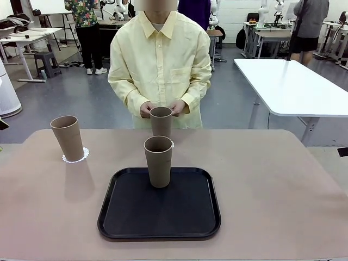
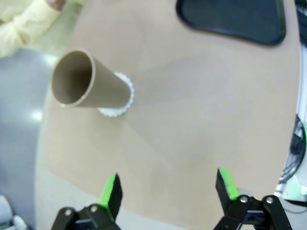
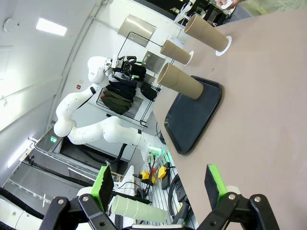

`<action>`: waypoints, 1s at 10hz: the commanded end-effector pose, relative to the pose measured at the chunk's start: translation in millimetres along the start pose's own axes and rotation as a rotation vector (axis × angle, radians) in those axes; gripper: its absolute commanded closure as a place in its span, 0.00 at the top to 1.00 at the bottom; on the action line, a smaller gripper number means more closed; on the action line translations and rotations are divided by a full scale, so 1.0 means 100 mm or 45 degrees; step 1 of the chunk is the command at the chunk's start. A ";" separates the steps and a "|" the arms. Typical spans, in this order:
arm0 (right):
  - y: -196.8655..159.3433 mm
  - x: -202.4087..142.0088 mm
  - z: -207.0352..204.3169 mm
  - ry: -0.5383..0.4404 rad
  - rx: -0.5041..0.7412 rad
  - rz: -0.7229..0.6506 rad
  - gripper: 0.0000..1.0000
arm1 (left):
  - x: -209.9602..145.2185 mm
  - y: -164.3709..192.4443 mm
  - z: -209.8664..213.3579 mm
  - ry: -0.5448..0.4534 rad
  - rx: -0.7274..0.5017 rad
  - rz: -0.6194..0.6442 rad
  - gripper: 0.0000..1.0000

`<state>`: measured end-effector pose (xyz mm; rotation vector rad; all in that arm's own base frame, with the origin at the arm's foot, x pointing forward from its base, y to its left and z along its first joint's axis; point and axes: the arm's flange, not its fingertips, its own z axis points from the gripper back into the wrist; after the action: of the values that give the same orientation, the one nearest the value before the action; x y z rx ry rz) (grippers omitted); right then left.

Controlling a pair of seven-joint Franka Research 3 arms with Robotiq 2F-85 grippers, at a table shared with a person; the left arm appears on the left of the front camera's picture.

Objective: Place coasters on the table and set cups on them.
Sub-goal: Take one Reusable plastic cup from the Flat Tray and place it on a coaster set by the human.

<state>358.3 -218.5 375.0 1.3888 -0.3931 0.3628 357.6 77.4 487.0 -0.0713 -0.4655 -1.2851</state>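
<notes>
1. Left wrist view: left pincer (image 2: 168,189) wide open, empty, aimed down at worktop (image 2: 201,124) nr left cup (image 2: 88,81); right pincer (image 3: 158,184) also agape, empty, rolled sideways.
2. Tray cup (image 1: 158,161) on black tray (image 1: 163,212): tall, tippy. Off-centre pinch could topple it.
3. Left cup stands on coaster (image 1: 76,158).
4. Far edge: person's hands (image 1: 147,109) are behind 3rd cup (image 1: 161,120), which stands on 2nd coaster (image 3: 225,45).

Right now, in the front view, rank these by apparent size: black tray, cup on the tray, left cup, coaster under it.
1. black tray
2. cup on the tray and left cup: they look alike, and the tray one sits nearer, so I won't rank them
3. coaster, smallest
</notes>
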 end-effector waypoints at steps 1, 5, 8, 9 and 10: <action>0.00 0.00 0.00 -0.002 0.000 -0.001 1.00 | 0.02 0.00 0.00 0.020 -0.006 0.018 1.00; 0.00 0.00 0.00 -0.002 0.000 -0.001 1.00 | 0.06 -0.07 -0.06 0.067 0.129 0.226 1.00; 0.00 0.00 0.00 -0.002 0.000 -0.001 1.00 | 0.10 -0.32 -0.18 0.018 0.218 1.091 1.00; 0.00 0.00 0.00 -0.002 0.000 -0.001 1.00 | 0.14 -0.31 -0.18 0.068 0.177 1.136 1.00; 0.00 0.00 0.00 -0.002 0.000 -0.001 1.00 | 0.12 -0.39 -0.25 0.124 0.128 1.162 1.00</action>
<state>358.4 -218.5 375.0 1.3888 -0.3931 0.3629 358.9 66.7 480.8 -0.1156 -0.3963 -0.4471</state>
